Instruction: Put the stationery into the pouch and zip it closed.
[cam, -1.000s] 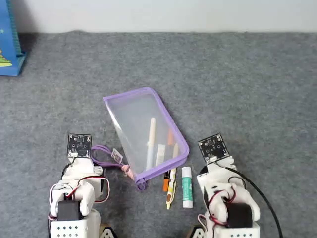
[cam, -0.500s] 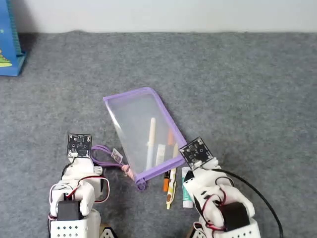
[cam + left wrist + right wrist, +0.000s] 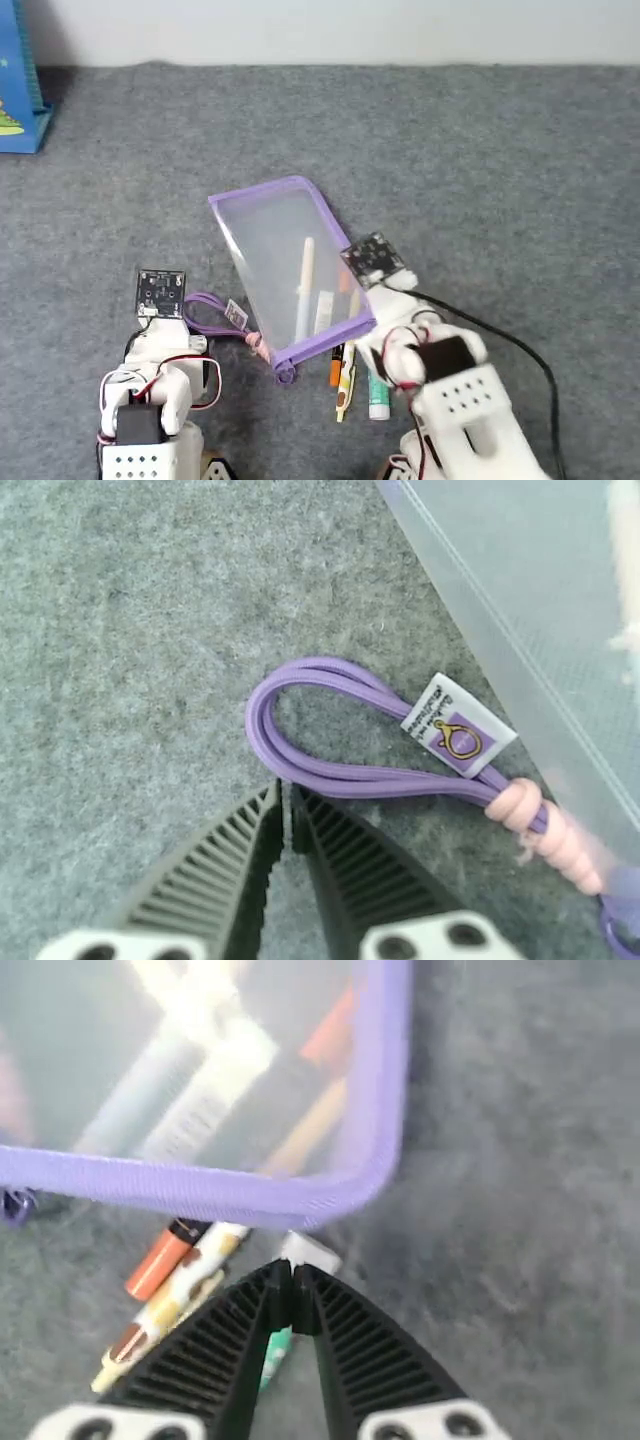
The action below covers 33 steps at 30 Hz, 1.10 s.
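A clear pouch with purple trim lies mid-table, with pens showing through it. An orange pen, a patterned pen and a green-white glue stick poke out from under its near edge. My right gripper is shut just above the glue stick, close to the pouch's purple corner. My left gripper is shut, its tips beside the purple wrist loop tied to the zipper end. The left arm rests at the near left.
A blue box stands at the far left corner. Grey felt covers the table, with open room to the right and behind the pouch. A pink knot joins the loop to the pouch.
The right arm has swung forward and left from the near edge until its wrist is over the pouch's near right corner. The left arm and the pouch have not moved.
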Each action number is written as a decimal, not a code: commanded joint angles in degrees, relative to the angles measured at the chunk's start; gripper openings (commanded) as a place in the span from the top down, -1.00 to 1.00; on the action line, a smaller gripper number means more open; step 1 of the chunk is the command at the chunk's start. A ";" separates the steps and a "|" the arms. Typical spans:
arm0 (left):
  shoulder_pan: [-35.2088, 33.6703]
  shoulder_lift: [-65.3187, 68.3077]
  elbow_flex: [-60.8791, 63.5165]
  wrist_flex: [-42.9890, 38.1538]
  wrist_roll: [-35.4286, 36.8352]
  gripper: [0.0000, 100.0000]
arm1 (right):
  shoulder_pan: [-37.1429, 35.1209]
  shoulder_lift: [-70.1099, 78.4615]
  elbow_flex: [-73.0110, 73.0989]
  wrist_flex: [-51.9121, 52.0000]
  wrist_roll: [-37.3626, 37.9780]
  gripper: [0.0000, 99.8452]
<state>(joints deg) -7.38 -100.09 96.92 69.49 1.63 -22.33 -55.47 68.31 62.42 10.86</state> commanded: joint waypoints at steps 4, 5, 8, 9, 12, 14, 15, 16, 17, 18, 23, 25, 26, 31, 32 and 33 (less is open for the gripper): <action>-0.09 -0.53 -0.84 0.26 0.44 0.97 | -5.67 13.49 -3.52 -10.42 -8.88 0.98; -0.09 -0.53 -0.84 0.26 0.44 0.97 | -5.76 15.87 -3.60 -13.49 -9.41 0.98; -0.09 -0.53 -0.84 0.26 0.44 0.97 | -5.58 22.90 -4.40 -23.52 -9.58 0.98; -0.09 -0.53 -0.84 0.26 0.44 0.97 | -5.49 25.36 -5.19 -26.07 -9.58 0.98; -0.09 -0.53 -0.84 0.26 0.44 0.97 | -5.49 32.75 -9.58 -30.64 -9.58 0.98; -0.09 -0.53 -0.84 0.26 0.44 0.97 | -5.41 37.49 -13.71 -31.78 -9.32 0.98; -0.09 -0.53 -0.84 0.26 0.44 0.97 | -5.41 39.96 -15.91 -31.87 -9.32 0.98; -0.09 -0.53 -0.84 0.26 0.44 0.97 | -5.32 42.24 -18.37 -31.87 -9.32 0.98; -0.09 -0.53 -0.84 0.26 0.44 0.97 | -5.05 44.44 -20.66 -31.87 -9.32 0.98; -0.09 -0.53 -0.84 0.26 0.44 0.97 | -4.79 46.64 -23.03 -31.96 -9.49 0.98; -0.09 -0.53 -0.84 0.26 0.44 0.97 | -2.42 55.87 -34.20 -32.04 -9.58 0.98; -0.09 -0.53 -0.84 0.26 0.44 0.97 | -1.54 58.24 -37.19 -31.60 -9.58 0.98; -0.09 -0.53 -0.84 0.26 0.44 0.97 | -1.27 58.86 -38.07 -31.34 -9.58 0.98; -0.09 -0.53 -0.84 0.26 0.44 0.97 | -3.21 56.57 -38.33 -23.78 -9.76 0.98; -0.09 -0.53 -0.84 0.26 0.44 0.97 | -3.74 55.52 -38.33 -21.76 -9.76 0.98; -0.09 -0.53 -0.84 0.26 0.44 0.97 | -4.26 54.46 -38.33 -19.56 -9.93 0.98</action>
<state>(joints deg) -7.38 -100.09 96.92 69.49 1.63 -25.14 3.69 32.97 38.07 1.71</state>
